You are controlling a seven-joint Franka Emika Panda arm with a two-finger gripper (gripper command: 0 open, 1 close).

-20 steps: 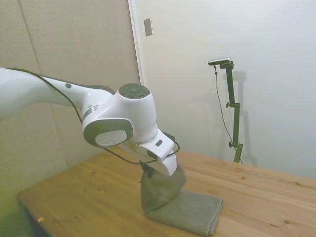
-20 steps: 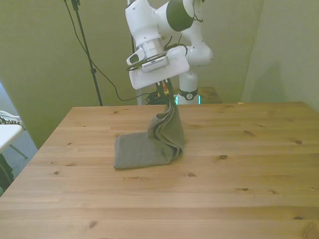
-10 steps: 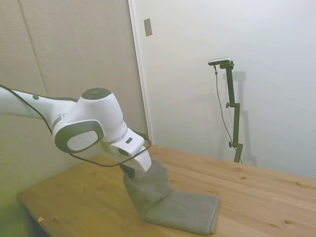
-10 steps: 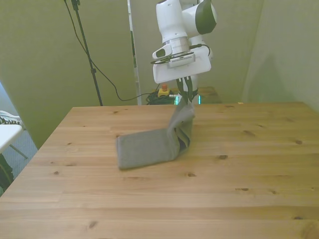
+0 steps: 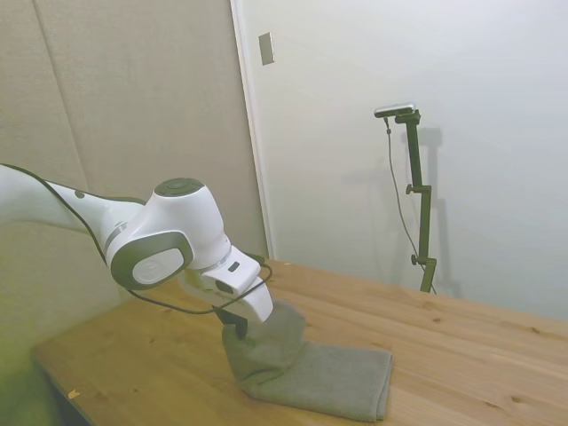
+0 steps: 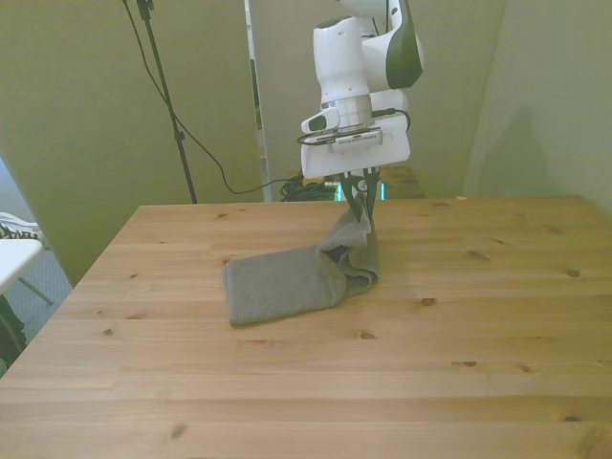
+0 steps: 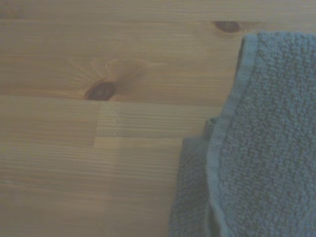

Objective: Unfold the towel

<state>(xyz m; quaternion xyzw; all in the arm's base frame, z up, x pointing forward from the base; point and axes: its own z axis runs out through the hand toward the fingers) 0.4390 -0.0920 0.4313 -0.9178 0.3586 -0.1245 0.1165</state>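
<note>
The grey-green towel (image 6: 287, 279) lies folded on the wooden table (image 6: 459, 382), with one end pulled up off the board. My gripper (image 6: 361, 199) is shut on that raised edge, a hand's height above the table, toward the front view's right of the flat part. In the side view the towel (image 5: 328, 377) rises in a hump to the gripper (image 5: 240, 330), under the white wrist housing. The wrist view shows the towel's hemmed terry edge (image 7: 266, 148) hanging over bare planks.
A black stand with a trailing cable (image 6: 163, 86) rises behind the table's far edge at the front view's left. A white object (image 6: 14, 256) sits beyond the table's left side. The table's near half (image 6: 316, 402) is bare wood.
The gripper has carried the towel's lifted edge toward the front view's right and lowered it, so the raised part stands shorter and more of the cloth drapes.
</note>
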